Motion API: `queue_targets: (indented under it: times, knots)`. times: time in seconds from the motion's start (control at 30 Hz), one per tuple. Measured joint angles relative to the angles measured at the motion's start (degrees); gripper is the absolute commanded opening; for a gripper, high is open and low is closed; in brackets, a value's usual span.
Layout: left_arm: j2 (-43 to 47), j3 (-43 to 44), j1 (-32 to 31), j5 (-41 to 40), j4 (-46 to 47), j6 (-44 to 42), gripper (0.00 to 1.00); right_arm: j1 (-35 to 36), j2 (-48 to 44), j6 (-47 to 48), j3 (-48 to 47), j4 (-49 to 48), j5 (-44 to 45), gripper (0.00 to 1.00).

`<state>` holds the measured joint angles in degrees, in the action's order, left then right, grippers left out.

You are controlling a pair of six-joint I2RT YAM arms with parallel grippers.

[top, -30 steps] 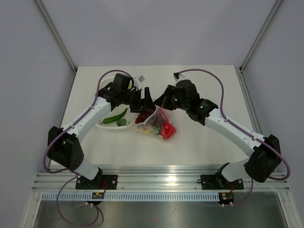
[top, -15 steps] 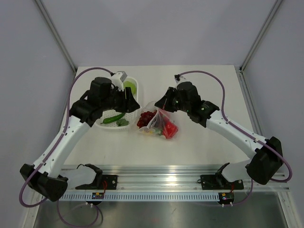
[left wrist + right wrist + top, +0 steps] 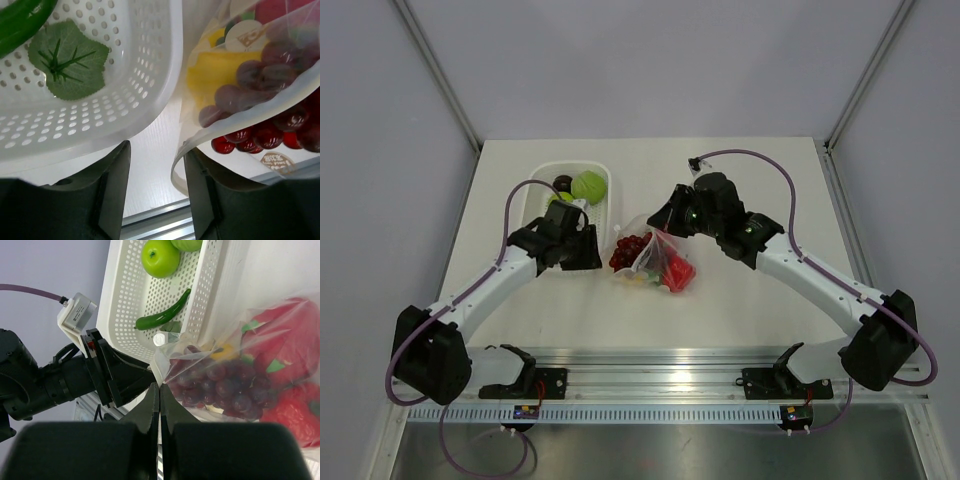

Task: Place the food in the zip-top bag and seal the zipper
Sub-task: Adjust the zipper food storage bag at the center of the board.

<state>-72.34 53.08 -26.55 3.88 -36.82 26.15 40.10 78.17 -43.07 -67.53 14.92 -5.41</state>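
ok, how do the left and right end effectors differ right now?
Left end effector is open; right end effector is shut. Left holds nothing, poised between the white perforated plastic basket and the transparent zip-top bag; right pinches that bag's edge. Both sit at the bag.

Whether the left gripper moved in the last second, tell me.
Yes. The left gripper has drawn back along the basket's right wall to its near right corner, toward the table's near edge.
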Motion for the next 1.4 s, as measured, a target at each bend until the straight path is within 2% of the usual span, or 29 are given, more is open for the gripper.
queue_targets:
  times: [0.03,0.07,0.13,0.17,0.4,0.57,0.73,0.9,1.1,1.4]
  knots:
    - [-0.3,-0.1,0.0,0.0,0.9,0.4,0.4,0.0,0.0,0.0,0.0,0.0,0.0,0.0]
    - [-0.6,-0.1,0.0,0.2,1.7,0.6,0.31,0.0,0.0,0.0,0.0,0.0,0.0,0.0]
    - [-1.1,-0.1,0.0,0.4,3.0,1.2,0.19,0.0,0.0,0.1,0.0,0.0,0.0,0.0]
    - [-1.2,-0.1,0.0,0.6,3.5,1.2,0.01,0.0,-0.1,0.2,0.0,0.1,0.0,0.0]
    - [-0.2,2.6,0.0,2.6,2.3,1.4,0.0,0.0,-0.7,2.1,-0.5,2.4,2.1,0.0]
    - [1.6,14.6,-0.2,7.6,0.1,2.0,0.0,0.0,-3.3,5.1,-3.7,8.2,6.3,0.0]
    - [2.0,22.9,-3.4,13.0,4.4,4.2,0.0,0.0,-9.4,6.6,-4.2,9.4,7.8,0.0]
    - [-3.1,21.9,-5.3,16.6,8.6,6.4,0.0,0.0,-7.1,6.4,-1.9,7.2,8.2,0.0]
    - [-9.9,17.3,-5.4,18.3,8.2,8.4,0.0,0.0,-0.9,6.6,2.6,10.0,11.0,0.0]
    - [-7.7,17.7,-5.6,19.3,10.5,10.7,0.0,-0.8,-1.1,13.7,-9.4,15.1,17.5,0.0]
